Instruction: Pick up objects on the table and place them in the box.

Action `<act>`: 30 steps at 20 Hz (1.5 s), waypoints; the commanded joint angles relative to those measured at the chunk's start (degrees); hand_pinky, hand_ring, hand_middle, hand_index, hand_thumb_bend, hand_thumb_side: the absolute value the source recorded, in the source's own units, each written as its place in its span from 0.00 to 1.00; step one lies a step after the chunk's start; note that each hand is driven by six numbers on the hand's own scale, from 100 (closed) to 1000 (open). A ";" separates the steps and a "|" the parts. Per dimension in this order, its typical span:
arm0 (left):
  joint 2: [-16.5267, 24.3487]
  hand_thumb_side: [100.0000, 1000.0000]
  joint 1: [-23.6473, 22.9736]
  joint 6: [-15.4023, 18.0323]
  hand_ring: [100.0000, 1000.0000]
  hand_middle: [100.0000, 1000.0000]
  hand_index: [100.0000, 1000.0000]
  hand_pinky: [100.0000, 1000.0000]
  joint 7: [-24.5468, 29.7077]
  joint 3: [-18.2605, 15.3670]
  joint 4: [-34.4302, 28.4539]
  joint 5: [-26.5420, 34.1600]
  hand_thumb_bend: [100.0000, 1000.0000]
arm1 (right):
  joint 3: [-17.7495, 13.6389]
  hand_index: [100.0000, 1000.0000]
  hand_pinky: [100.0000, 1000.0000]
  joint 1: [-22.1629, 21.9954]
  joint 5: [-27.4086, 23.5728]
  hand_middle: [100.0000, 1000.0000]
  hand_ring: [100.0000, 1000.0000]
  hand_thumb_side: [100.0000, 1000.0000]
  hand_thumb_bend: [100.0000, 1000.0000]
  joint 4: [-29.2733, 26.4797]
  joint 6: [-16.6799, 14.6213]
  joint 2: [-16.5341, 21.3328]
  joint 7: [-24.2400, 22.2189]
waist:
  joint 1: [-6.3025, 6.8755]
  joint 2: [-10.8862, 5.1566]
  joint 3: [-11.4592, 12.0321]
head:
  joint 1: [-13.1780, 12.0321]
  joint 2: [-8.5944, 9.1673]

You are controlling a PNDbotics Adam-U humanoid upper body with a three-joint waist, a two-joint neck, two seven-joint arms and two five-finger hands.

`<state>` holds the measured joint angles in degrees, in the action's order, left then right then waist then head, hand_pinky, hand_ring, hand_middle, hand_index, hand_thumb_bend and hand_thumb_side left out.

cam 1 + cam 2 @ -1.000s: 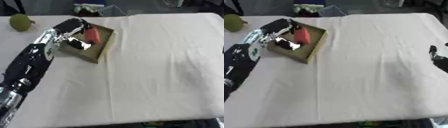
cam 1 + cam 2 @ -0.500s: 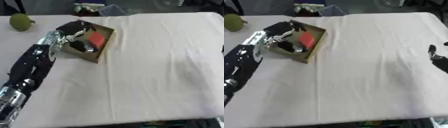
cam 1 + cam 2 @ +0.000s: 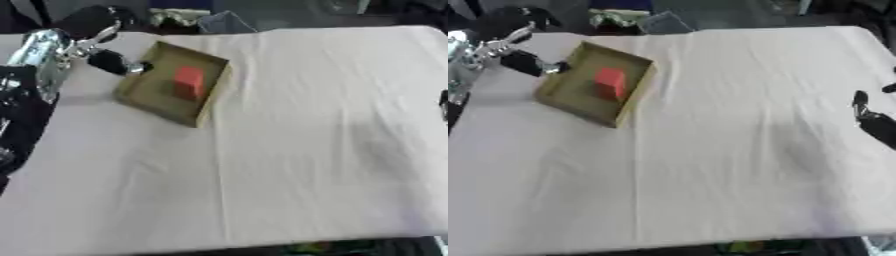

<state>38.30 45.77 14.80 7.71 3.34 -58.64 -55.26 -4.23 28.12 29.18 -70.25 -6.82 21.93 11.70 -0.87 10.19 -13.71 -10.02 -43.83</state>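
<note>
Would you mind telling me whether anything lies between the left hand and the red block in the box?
Nothing visible does. The left hand is at the box's left rim, and the red block lies uncovered inside it.

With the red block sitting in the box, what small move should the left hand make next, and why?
Probably draw the left hand a little further back, away from the box. The red block lies inside the box with nothing on it, the hand's fingers sit just outside the box's far-left rim, and the white cloth still has a green fruit to pick up, hidden behind the hand now.
</note>
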 commanded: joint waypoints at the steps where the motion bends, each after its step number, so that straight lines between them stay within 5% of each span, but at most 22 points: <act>1: 3.39 0.59 1.31 -3.88 0.67 0.75 0.87 0.74 -2.89 -2.64 2.88 1.06 0.39 | -0.50 0.88 0.71 0.52 -0.16 0.57 0.97 0.26 0.17 -0.49 -0.05 2.06 0.14 | -0.11 -1.13 -0.04 | 0.10 -0.29; 6: 4.59 0.50 3.68 -12.05 0.65 0.75 0.88 0.73 -10.20 -7.37 15.99 -0.50 0.32 | -0.10 0.88 0.71 0.90 -0.37 0.57 0.97 0.26 0.17 -0.22 -0.28 1.70 -0.14 | -0.27 -0.97 -0.54 | -0.27 -0.29; 10: 5.46 0.47 4.32 -14.52 0.65 0.75 0.88 0.73 -15.92 -8.76 21.79 -1.02 0.30 | 0.22 0.88 0.71 1.36 -0.54 0.57 0.97 0.26 0.17 -0.11 -0.50 1.49 -0.38 | -0.31 -0.61 -1.05 | -0.83 -0.29; 17: 9.05 0.42 4.18 -16.33 0.63 0.74 0.87 0.71 -21.74 -10.25 25.26 1.26 0.23 | 0.83 0.87 0.71 2.81 -1.82 0.57 0.97 0.26 0.17 0.88 -0.86 1.99 -0.76 | -0.77 1.65 -2.34 | -2.60 1.28; 30: 14.63 0.36 3.41 -20.03 0.58 0.70 0.85 0.68 -31.16 -12.13 26.55 8.02 0.16 | 1.79 0.87 0.71 6.89 -4.17 0.58 0.96 0.25 0.14 5.15 -1.35 3.35 -1.07 | -3.61 6.56 -5.69 | -5.14 6.84</act>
<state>50.14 48.42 -5.08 -22.36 -8.29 -31.66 -47.93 -2.37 34.05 25.50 -64.89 -7.92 22.93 10.71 -4.53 17.77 -19.36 -14.88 -38.02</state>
